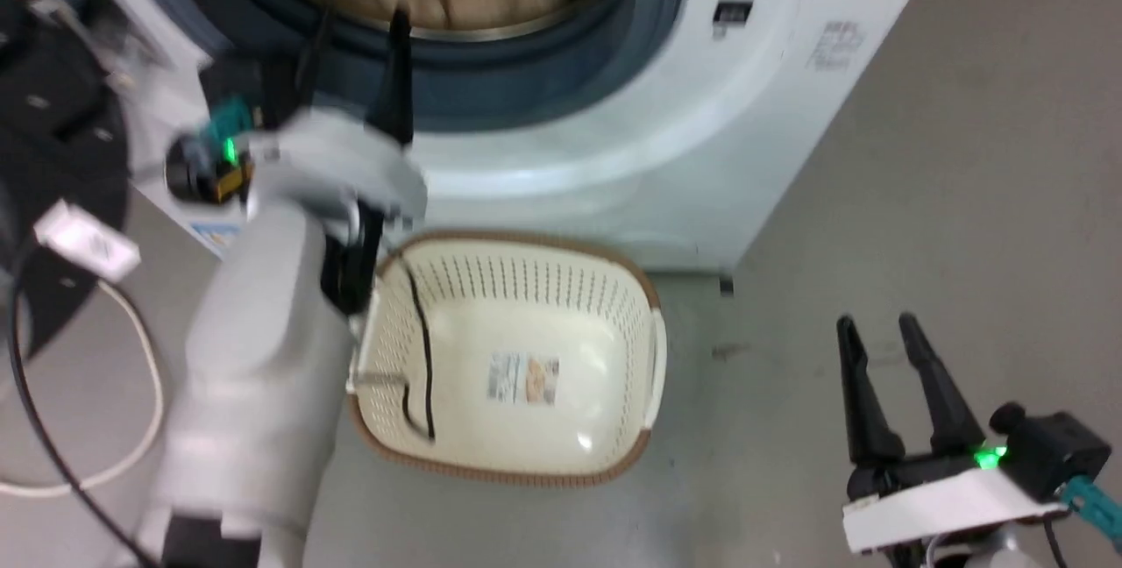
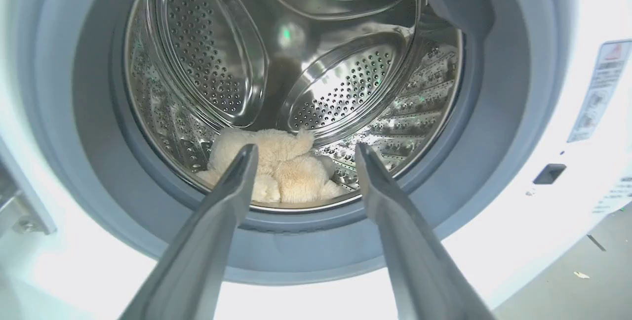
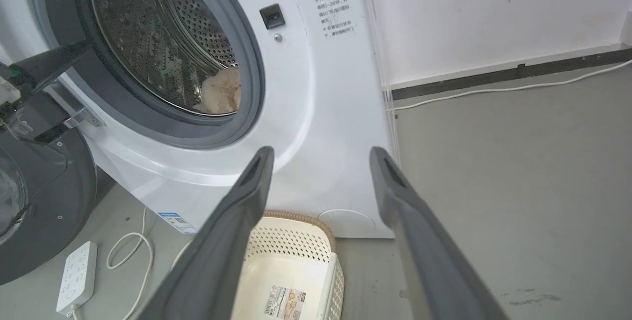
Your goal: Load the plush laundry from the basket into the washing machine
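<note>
One plush laundry (image 2: 276,172) bundle lies on the bottom of the drum in the one washing machine (image 1: 666,130), at 12 o'clock from the one basket (image 1: 561,287). The basket stands on the floor just in front of the washer, with one label on its bottom. There are two hands. The left hand (image 2: 306,148), fingers apart and gripping nothing, points into the drum mouth at 11 o'clock. The right hand (image 1: 877,321), likewise spread, hovers at 4 o'clock. One power strip (image 3: 76,278) lies at 9 o'clock, near the open door (image 3: 44,201).

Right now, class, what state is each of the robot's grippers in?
Left gripper: jaws open, holding nothing.
Right gripper: jaws open, holding nothing.
</note>
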